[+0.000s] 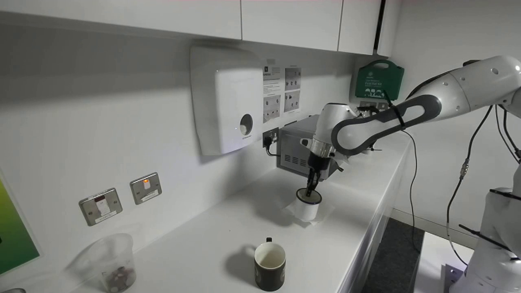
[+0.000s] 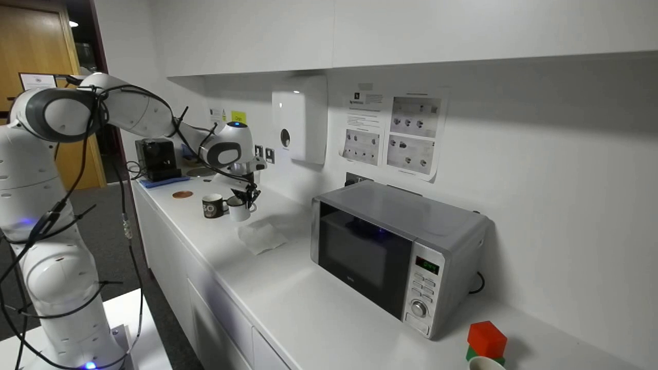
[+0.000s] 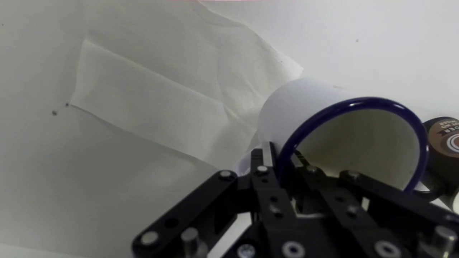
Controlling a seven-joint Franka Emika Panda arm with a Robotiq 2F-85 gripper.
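A white mug [image 3: 304, 104] with a dark blue rim is held by my gripper [image 3: 282, 156], which is shut on its wall. One of the fingers [image 3: 259, 157] lies outside the mug near the handle [image 3: 243, 165], the other inside it. The mug [image 1: 306, 211] leans slightly in the wrist view; I cannot tell whether its base touches the counter. A crumpled white paper towel [image 2: 262, 236] lies by it on the counter. Close to the white mug in the wrist view is a dark printed mug [image 3: 446, 139], standing upright in both exterior views.
A grey microwave [image 2: 396, 226] stands against the wall. A white dispenser [image 1: 228, 97] hangs above the counter. A clear container [image 1: 114, 260] with dark bits sits by the wall. Red block [image 2: 487, 339] and part of a pale cup [image 2: 485, 363] are on the microwave's near side in the second exterior view.
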